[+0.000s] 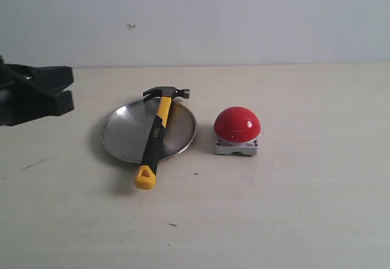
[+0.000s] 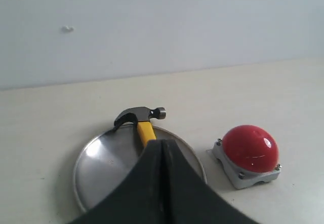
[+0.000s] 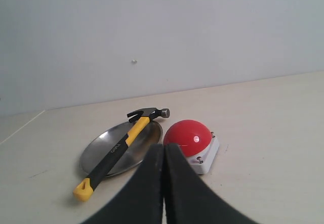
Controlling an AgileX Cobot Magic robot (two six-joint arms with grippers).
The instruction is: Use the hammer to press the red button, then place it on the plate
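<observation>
hammer (image 1: 157, 136) is laid across plate (image 1: 122, 135), head at the far rim, yellow looped end overhanging the near rim onto table (image 1: 292, 208) | red button (image 1: 237, 124) is set near the plate's right, apart from it | left gripper (image 2: 163, 145) is seen pressed together, nothing held | right gripper (image 3: 163, 150) is likewise closed on nothing

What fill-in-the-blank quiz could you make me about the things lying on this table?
1. Lying across the plate is a ____.
2. The dome of the button beside the plate is coloured ____.
3. The looped handle end sticking out past the plate's rim is coloured ____.
Missing words: hammer; red; yellow.
</observation>
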